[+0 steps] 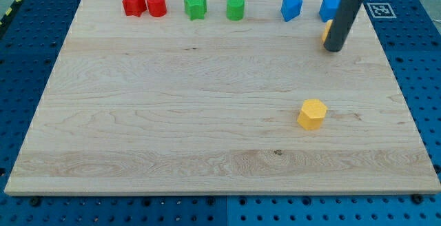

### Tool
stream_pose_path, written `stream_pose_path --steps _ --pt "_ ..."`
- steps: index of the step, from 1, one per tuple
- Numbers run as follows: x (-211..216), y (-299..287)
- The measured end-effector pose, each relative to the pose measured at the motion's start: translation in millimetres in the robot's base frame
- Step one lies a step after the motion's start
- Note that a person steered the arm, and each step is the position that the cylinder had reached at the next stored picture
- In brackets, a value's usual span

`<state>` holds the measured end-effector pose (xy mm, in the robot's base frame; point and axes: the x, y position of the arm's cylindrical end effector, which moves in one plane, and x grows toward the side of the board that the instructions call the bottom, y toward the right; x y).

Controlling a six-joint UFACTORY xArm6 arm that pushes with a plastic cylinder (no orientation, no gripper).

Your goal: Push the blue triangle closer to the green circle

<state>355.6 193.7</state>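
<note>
The blue triangle (291,8) sits near the board's top edge, right of centre. The green circle (236,8) stands to its left, a short gap away. My tip (335,48) is at the upper right, below and to the right of the blue triangle, not touching it. The rod hides most of a yellow block (327,30) and part of a blue block (329,9) behind it.
A red star (133,3), a red cylinder (156,4) and a green star (196,7) line the top edge at the left. A yellow hexagon (312,114) lies right of centre. The wooden board (172,116) rests on a blue pegboard.
</note>
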Motion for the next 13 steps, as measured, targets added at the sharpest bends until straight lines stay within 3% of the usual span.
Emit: stream_pose_path --steps 6,9,11,13 --pt "-70 -65" --pt "-77 -26" --pt "-111 -23" --pt "-111 -24"
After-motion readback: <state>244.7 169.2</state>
